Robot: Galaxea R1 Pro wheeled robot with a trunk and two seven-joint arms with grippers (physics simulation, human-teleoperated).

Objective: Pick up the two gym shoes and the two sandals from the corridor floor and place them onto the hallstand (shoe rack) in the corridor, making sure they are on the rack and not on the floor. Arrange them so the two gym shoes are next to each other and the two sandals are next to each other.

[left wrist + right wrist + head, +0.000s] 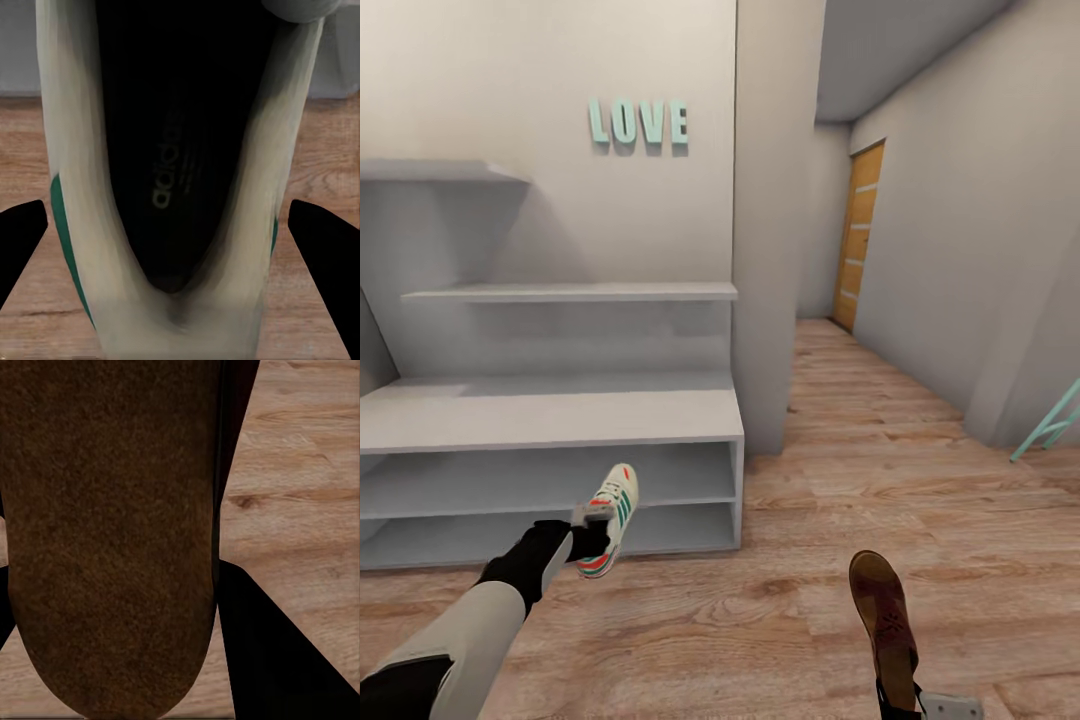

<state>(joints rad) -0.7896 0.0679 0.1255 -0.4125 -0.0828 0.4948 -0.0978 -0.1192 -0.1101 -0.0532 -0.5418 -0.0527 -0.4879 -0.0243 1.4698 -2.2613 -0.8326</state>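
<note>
Looking down a corridor with a wood floor [880, 470] and a wide grey shoe rack [550, 420] against the wall on the left side. Holding a white gym shoe [610, 518] up in the left gripper [588, 535], heel end in the fingers, toe pointing up and away toward the rack. Hanging right in front of the gap between the two low shelves, so only a short reach forward is needed, by my guess. Holding a brown sandal [882, 618] in the right gripper [905, 700] at the bottom edge of the head view, long way pointing forward, well away from the rack. Left arm being the nearer one to the shelves. Not seeing the other shoe or the other sandal.

Peering into the dark inside of the gym shoe [180, 180] in the left wrist view. Squeezing its heel from both sides with the black fingers [22, 240], floor planks [322, 157] behind.

Seeing the brown footbed of the sandal [112, 532] up close in the right wrist view. Pinching it with the dark fingers [277, 652], long way running straight out from them, floor [300, 472] beside it.
</note>
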